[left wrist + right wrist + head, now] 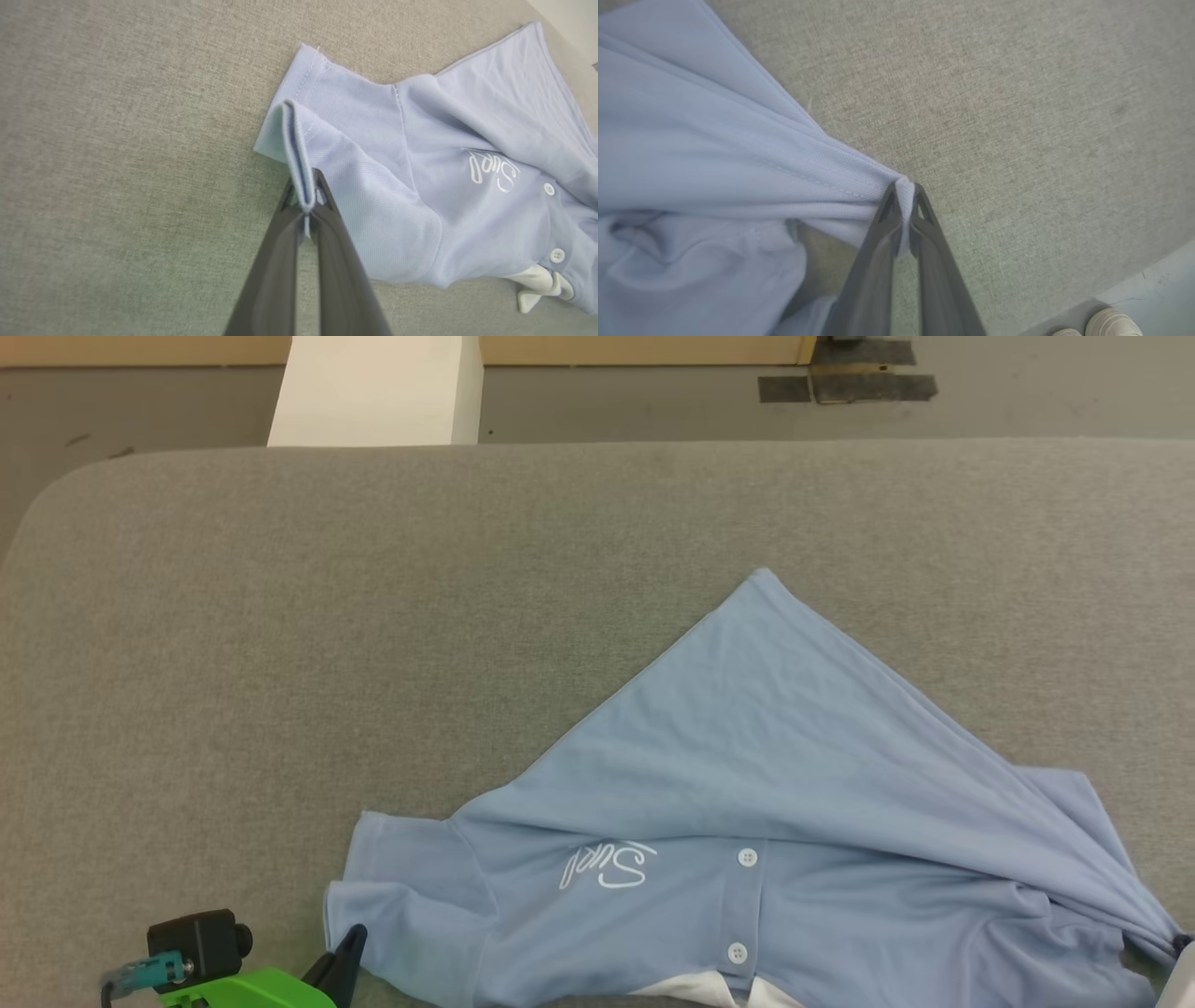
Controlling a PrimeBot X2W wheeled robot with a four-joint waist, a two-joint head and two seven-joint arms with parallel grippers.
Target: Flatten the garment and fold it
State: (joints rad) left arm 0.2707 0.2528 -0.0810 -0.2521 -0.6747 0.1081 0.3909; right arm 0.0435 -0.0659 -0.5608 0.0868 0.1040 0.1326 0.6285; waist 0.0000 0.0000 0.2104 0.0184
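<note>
The garment (747,784) lies on the near right part of the grey-covered desk (280,616), chest side up, with its collar toward the robot. We judge the task to be at the flattening stage. The body is doubled over into a slanted peak, creases run off to the right, and no tidy fold has been made. The left tool (306,205) is closed on the hem of the sleeve (336,116) at the robot's left. The right tool (903,198) is closed on a bunched corner at the opposite side. Spreading flat and all folding are yet to be done. Count: one garment, two tools, two white buttons (747,857) in sight, one line of white lettering (611,868), one white collar part (709,992). Two pale shoes (1113,322) of a person stand on the floor just beyond the desk edge.
</note>
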